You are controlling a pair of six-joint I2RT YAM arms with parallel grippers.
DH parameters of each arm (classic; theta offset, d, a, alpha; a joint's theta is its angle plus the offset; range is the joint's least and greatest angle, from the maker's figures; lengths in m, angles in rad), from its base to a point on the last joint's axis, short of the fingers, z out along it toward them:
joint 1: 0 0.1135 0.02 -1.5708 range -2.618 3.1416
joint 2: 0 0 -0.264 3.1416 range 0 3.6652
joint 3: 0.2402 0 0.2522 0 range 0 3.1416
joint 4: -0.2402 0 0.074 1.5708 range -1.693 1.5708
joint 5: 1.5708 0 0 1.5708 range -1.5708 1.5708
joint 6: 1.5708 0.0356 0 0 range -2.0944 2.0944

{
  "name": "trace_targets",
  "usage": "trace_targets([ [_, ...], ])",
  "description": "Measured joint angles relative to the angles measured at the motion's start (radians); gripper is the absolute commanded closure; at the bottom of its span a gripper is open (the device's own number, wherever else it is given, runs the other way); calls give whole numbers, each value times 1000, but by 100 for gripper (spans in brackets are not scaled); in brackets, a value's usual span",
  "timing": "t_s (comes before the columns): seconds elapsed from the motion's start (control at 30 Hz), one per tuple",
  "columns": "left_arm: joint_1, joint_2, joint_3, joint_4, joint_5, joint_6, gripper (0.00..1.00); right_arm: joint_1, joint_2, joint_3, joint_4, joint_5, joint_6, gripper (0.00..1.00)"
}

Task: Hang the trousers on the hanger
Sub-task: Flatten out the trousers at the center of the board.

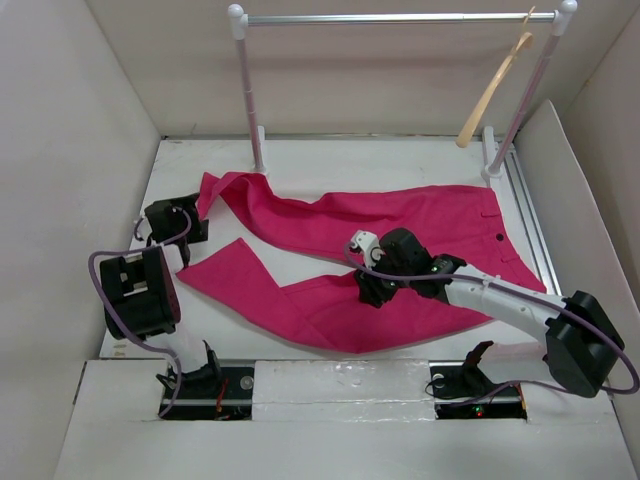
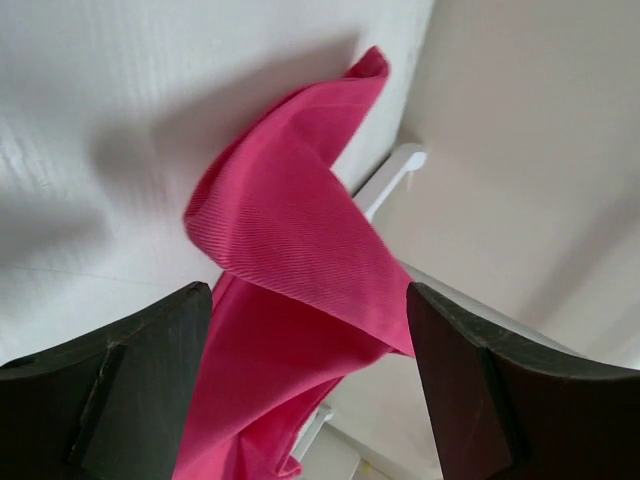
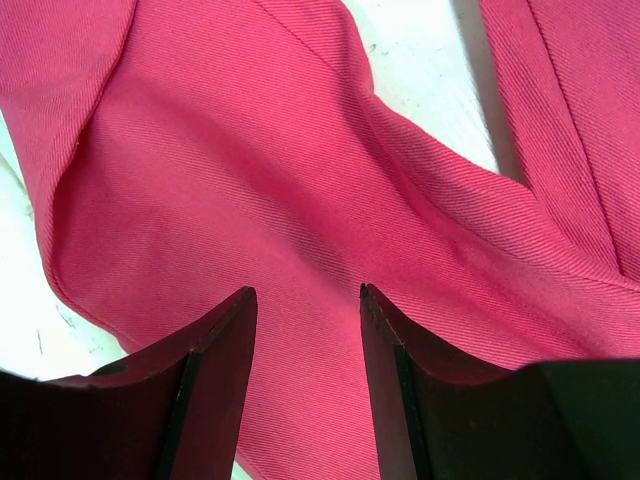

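Trousers flat on surface, both grippers at the cloth, nothing gripped.
Left gripper (image 2: 310, 330) is wide open, with a raised fold of the far leg's cuff between its fingers, not pinched. Trousers (image 1: 400, 225) are spread across the surface (image 1: 300, 165), legs to the left, waistband (image 1: 510, 225) to the right. The cloth looks soft, light and limp and will likely sag and slip off a bar, so take it at a cuff or the waistband. Right gripper (image 3: 308, 300) is part open, low over the near leg by the crotch, maybe brushing the fabric (hard to tell), and holds nothing. Hanger (image 1: 490, 95) hangs on the rail (image 1: 400, 17) at far right, well apart from the trousers.
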Motion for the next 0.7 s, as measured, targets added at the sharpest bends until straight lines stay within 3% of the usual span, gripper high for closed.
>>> trace_targets([
  [0.13,-1,38,32,-51,20,-1,27,-5,-1,1,0,0,-1,49],
  [0.23,0,58,59,-62,26,-10,33,-11,-2,1,0,-3,-1,49],
  [0.27,0,71,73,-63,26,-13,44,-11,-2,1,-1,-3,-1,49],
  [0.33,0,105,113,-65,25,-16,54,-16,-5,1,-6,-3,-1,49],
  [0.37,0,127,140,-71,25,-13,66,-16,-9,1,-11,-1,-1,49],
  [0.43,0,171,204,-87,24,1,71,-17,-23,1,-21,5,-1,49],
  [0.53,0,217,295,-115,22,35,96,-39,-62,1,-45,11,-3,49],
  [0.7,4,222,372,-178,42,122,100,-143,-135,6,-84,35,-14,49],
])
